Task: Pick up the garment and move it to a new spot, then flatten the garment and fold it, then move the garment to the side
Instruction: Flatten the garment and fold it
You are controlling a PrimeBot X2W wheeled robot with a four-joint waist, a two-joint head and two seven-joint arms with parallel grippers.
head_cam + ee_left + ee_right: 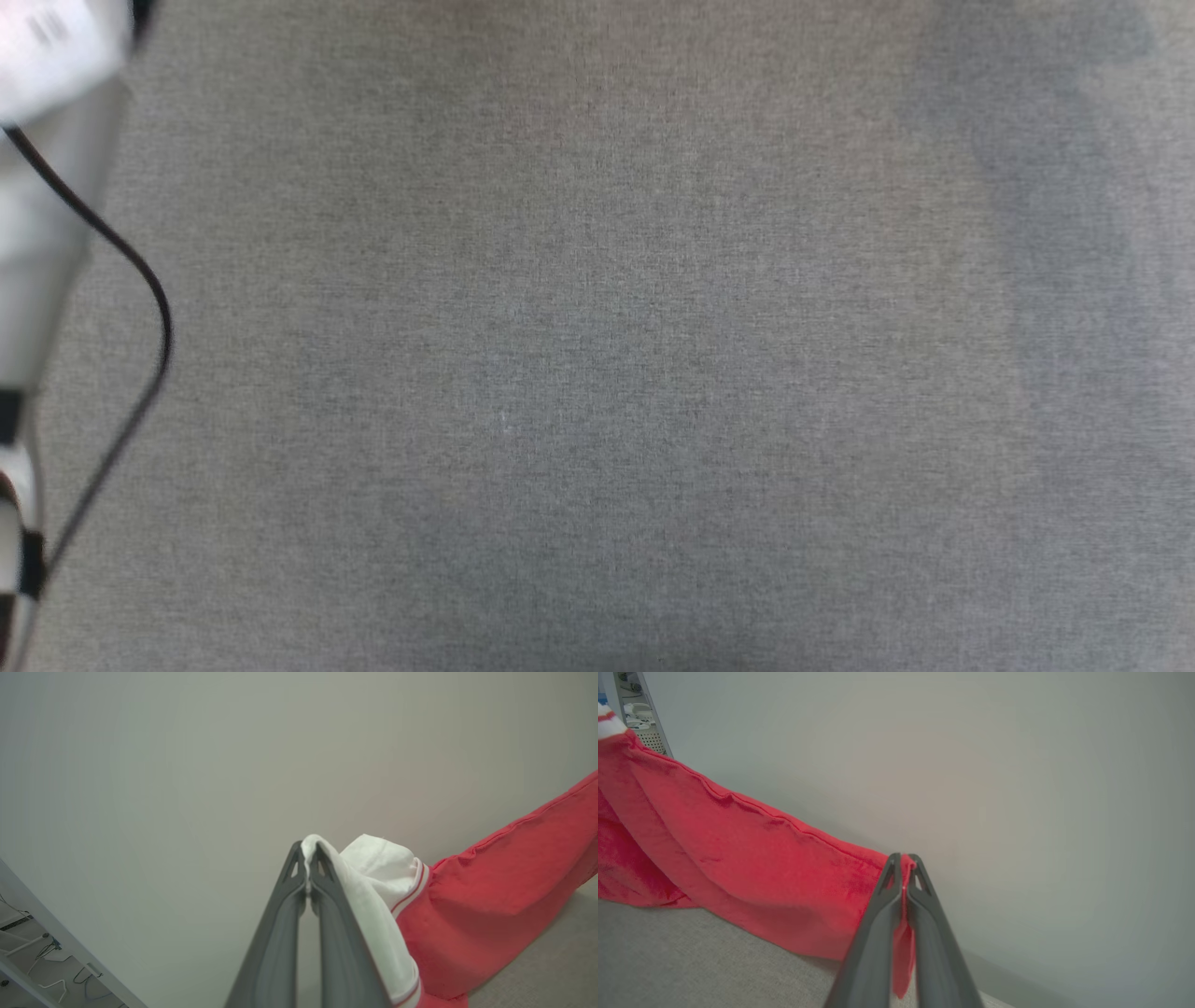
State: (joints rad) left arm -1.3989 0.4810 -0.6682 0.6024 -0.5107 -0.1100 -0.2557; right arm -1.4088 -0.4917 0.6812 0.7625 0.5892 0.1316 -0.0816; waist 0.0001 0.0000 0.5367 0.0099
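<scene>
The garment (495,896) is a red shirt with a white sleeve and striped trim, stretched in the air between my two grippers. In the left wrist view my left gripper (307,851) is shut on the white sleeve, which drapes over the right finger. My right gripper (903,861) is shut on a red edge of the garment (738,858), whose cloth runs away to the left and sags onto the grey fabric surface (691,961). The head view has the bare grey surface (597,373) and a blurred pale forearm (42,233) at the left edge.
A black cable (140,280) loops beside the pale forearm at the left of the head view. A plain pale wall (187,788) stands behind the surface. A white frame edge (56,938) and floor cables show at the lower left of the left wrist view.
</scene>
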